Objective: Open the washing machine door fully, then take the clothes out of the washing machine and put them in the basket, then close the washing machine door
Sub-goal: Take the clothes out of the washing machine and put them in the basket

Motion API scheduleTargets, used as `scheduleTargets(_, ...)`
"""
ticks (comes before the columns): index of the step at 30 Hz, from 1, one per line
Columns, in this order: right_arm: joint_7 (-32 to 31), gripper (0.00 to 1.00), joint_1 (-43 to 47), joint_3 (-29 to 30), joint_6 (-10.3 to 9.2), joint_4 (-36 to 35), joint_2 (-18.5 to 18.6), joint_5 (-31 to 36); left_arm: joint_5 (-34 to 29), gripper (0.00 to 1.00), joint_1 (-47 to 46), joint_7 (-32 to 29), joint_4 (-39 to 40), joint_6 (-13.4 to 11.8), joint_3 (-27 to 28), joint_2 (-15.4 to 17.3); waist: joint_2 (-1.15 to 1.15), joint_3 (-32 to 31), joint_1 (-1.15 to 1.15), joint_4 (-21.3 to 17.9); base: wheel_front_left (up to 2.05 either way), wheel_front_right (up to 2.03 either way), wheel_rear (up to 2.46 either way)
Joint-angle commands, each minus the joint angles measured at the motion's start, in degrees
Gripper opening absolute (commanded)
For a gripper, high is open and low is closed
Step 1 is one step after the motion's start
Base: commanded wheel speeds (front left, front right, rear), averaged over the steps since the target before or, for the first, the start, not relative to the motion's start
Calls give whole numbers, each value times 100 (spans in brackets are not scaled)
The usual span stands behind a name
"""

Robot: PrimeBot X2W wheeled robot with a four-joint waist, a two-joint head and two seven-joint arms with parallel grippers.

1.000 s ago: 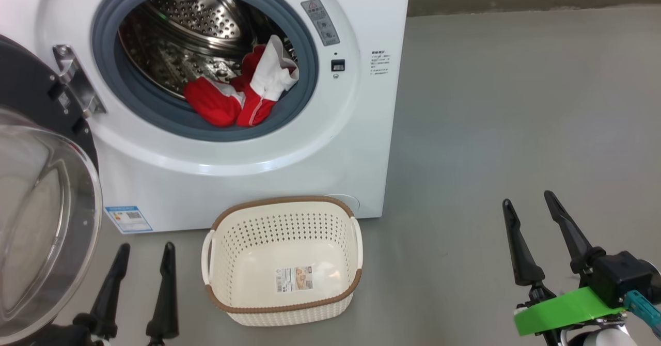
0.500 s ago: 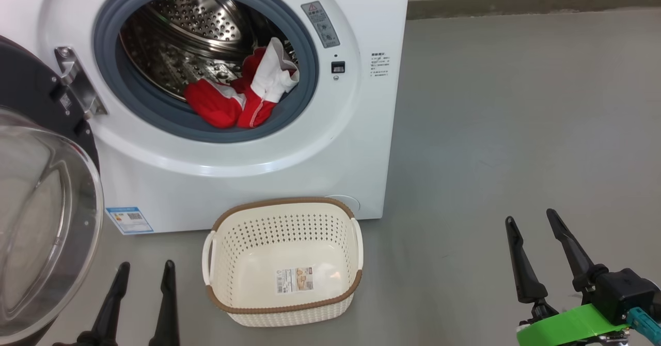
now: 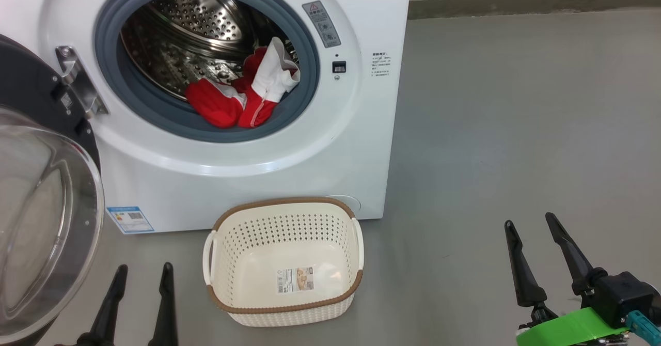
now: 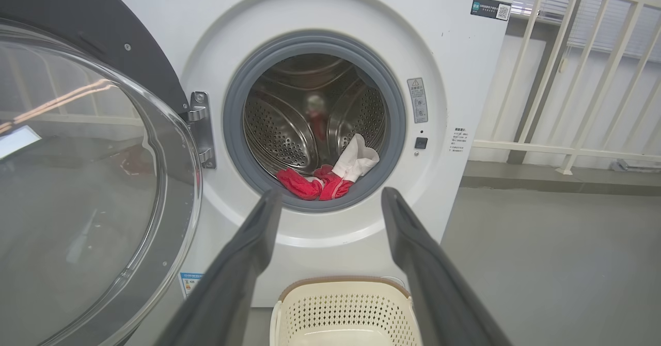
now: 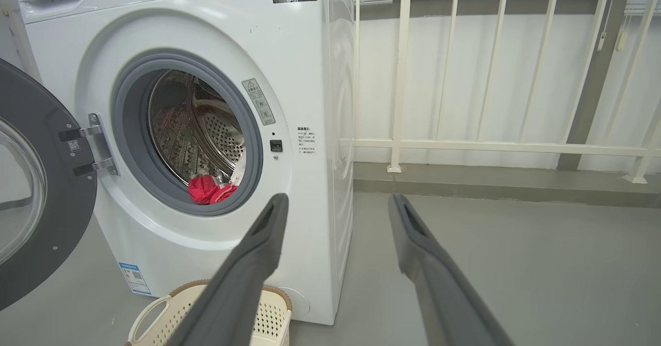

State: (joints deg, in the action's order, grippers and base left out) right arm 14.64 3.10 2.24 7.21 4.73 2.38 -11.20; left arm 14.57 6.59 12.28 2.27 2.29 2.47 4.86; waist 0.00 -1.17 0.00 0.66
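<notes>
Now, your left pincer (image 3: 144, 268) and right pincer (image 3: 529, 221) both gape empty; reaching toward the clothes (image 3: 242, 98) at twelve o'clock, you may clip the door (image 3: 31, 93) at nine o'clock.

The washing machine door (image 3: 46, 222) stood open. Red clothes (image 3: 242, 95) lay in the washing machine (image 3: 258, 181). The basket (image 3: 283, 200) sat before it, between the left gripper (image 3: 144, 267) and right gripper (image 3: 529, 219), both spread.

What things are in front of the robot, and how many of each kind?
Washing machine: 1
Basket: 1
Heap of red-and-white clothes: 1
Grippers: 2, left gripper and right gripper, jaws open
Total: 5
</notes>
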Motion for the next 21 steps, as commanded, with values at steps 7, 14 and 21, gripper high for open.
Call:
scheduleTargets(7,36,100,-113,-108,28,-153,50,-93,-20,100,-166,-11,123,-83,160,95,0,0,0,5,50,-47,-2)
scheduleTargets(14,36,100,-127,-126,28,-135,50,-78,0,100,-145,16,134,-137,144,86,0,-4,0,3,144,-144,0)
scheduleTargets(21,36,100,-152,-102,28,-118,50,-51,95,100,-191,64,167,-71,112,96,0,7,0,21,177,-176,-1)
